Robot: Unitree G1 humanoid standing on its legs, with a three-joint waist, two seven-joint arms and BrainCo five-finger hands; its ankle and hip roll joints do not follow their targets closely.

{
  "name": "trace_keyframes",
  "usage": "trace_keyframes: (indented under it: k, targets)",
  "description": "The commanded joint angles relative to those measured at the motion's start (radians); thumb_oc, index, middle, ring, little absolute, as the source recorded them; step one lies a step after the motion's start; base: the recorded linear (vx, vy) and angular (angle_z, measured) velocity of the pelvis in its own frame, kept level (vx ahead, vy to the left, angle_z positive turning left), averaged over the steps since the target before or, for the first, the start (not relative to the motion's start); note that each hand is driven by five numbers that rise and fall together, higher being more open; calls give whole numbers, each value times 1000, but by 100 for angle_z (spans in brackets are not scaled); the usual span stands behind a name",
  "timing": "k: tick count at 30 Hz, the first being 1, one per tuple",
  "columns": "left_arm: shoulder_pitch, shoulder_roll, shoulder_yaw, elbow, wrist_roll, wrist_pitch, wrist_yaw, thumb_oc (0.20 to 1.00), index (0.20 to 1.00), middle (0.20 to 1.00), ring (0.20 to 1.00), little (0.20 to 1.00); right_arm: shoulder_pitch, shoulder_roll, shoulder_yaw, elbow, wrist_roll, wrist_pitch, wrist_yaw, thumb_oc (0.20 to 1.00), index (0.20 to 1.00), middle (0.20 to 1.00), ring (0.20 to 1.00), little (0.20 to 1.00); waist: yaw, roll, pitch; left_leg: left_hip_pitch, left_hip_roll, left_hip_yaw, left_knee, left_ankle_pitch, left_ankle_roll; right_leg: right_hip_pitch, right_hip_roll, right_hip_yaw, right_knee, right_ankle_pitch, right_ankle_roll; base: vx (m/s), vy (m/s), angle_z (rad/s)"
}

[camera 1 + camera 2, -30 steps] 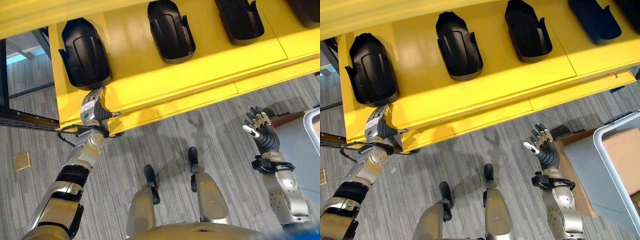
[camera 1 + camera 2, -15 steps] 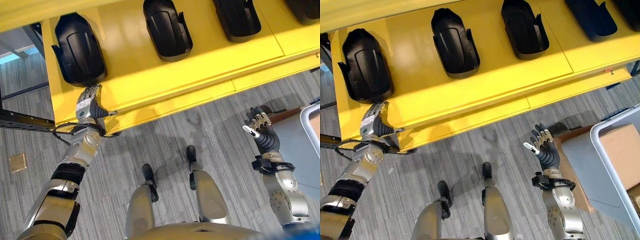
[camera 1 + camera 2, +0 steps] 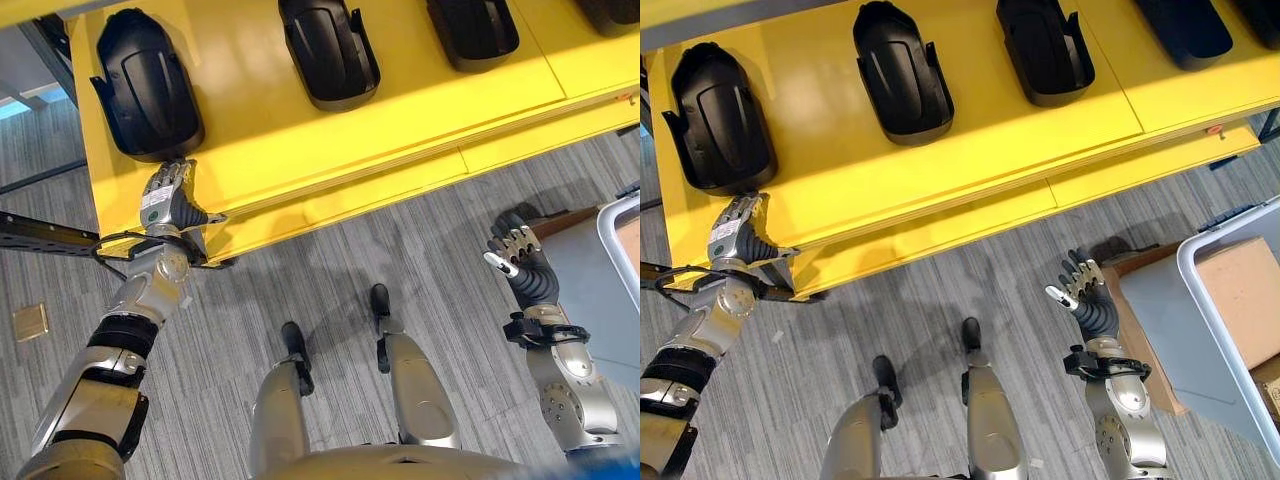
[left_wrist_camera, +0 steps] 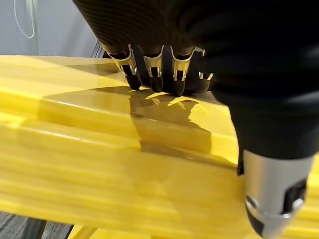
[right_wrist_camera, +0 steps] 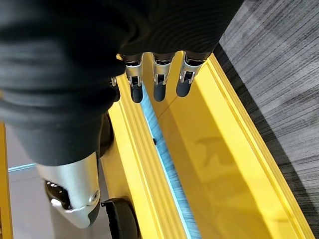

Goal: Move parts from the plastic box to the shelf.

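In the upper part of the frame the yellow shelf (image 3: 970,150) carries a row of black parts. The leftmost black part (image 3: 718,118) lies at the upper left, the second black part (image 3: 902,70) a little to its right, the third black part (image 3: 1044,48) near the upper middle, and one more is cut by the upper right edge.

Compared with one second ago, the whole picture has shifted: the shelf and the parts sit more to the left and slightly higher. This comes from the camera, not from the parts. The left hand (image 3: 738,232) keeps its place just below the leftmost black part, at the front edge of the shelf. Its fingers (image 4: 152,74) are stretched out, the tips close to or on the yellow surface, and they hold nothing. It seems this part is already placed and the hand is free of it.

The right hand (image 3: 1085,290) stays raised over the grey floor at the lower right, its fingers spread and relaxed, also empty.

The plastic box (image 3: 1230,330) shows at the right edge, with a brown cardboard piece (image 3: 1245,300) in it. The next step is probably to go there for another part.

A small label is on the back of the left hand, but its writing cannot be read.
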Motion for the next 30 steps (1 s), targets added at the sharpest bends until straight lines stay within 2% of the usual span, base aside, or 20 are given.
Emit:
trace_keyframes:
  k: [1,4,7,9,10,11,14,15,16,21,25,30]
  targets:
    - [-85,67,25,58,3,12,4,1000,1000,1000,1000,1000,42,-53,-2,-99,30,-58,13,1000,1000,1000,1000,1000,-5,-18,-45,17,20,-42,90,-90,-18,34,-49,31,69,-107,83,0,0,0]
    - [-34,30,35,16,-8,-2,-7,1000,1000,1000,1000,1000,42,-51,-2,-99,24,-55,12,1000,1000,1000,1000,1000,0,-17,-45,18,18,-44,90,-90,-18,36,-49,31,70,-108,82,0,0,0]
    - [58,-42,56,-23,-42,-27,-16,1000,1000,1000,1000,1000,30,-46,-3,-87,24,-48,8,1000,1000,1000,1000,1000,8,-14,-44,28,15,-49,85,-89,-17,46,-51,29,72,-112,80,0,0,0]
    - [141,-118,65,-55,-100,-63,-36,1000,1000,1000,1000,1000,24,-39,-8,-74,24,-41,5,1000,1000,1000,1000,1000,17,-11,-47,41,13,-54,80,-87,-17,63,-52,23,73,-117,77,-40,-20,1]
    - [170,-134,65,-84,-113,-72,-49,1000,1000,1000,1000,1000,21,-38,-9,-71,21,-38,4,1000,1000,1000,1000,1000,17,-15,-48,34,8,-49,75,-60,-12,60,-57,20,67,-96,70,-79,-36,0]
    - [211,-159,76,-114,-150,-90,-70,1000,1000,1000,1000,1000,17,-36,-9,-65,19,-35,4,1000,1000,1000,1000,1000,21,-13,-52,41,5,-54,69,-57,-11,68,-59,17,65,-97,69,-72,-35,2]
    - [246,-175,80,-140,-180,-105,-89,1000,1000,1000,1000,1000,12,-36,-11,-58,14,-31,3,1000,1000,1000,1000,1000,26,-11,-56,49,4,-57,62,-54,-12,79,-60,13,61,-98,68,18,-22,8]
    - [391,-177,94,-328,-266,-173,-172,1000,1000,1000,1000,1000,-1,-33,-13,-38,10,-27,13,1000,1000,1000,1000,1000,47,0,-66,86,2,-70,34,-47,-11,126,-66,-6,49,-102,68,54,-61,17]
    - [459,-190,104,-383,-358,-194,-215,1000,1000,1000,1000,1000,2,-36,-17,-24,9,-27,17,1000,1000,1000,1000,1000,58,6,-72,116,-2,-80,6,-38,-11,156,-67,-15,38,-105,68,65,-70,22]
    - [647,-242,130,-511,-806,-224,-377,1000,1000,1000,1000,1000,37,-42,-28,10,-29,-10,35,1000,1000,1000,1000,1000,86,24,-96,194,-13,-105,-66,-9,-10,241,-73,-55,5,-109,67,35,-41,21]
    - [765,-282,159,-547,-960,-196,-451,1000,1000,1000,1000,1000,85,-44,-39,41,-64,5,51,1000,1000,1000,1000,1000,102,35,-132,258,-21,-119,-135,16,-8,305,-75,-93,-33,-109,67,30,-41,35]
    - [839,-311,205,-574,-1038,-179,-487,1000,1000,1000,1000,1000,144,-34,-35,57,-68,35,84,1000,1000,1000,1000,1000,111,40,-183,330,-25,-134,-211,43,-7,366,-69,-128,-55,-119,66,29,-33,20]
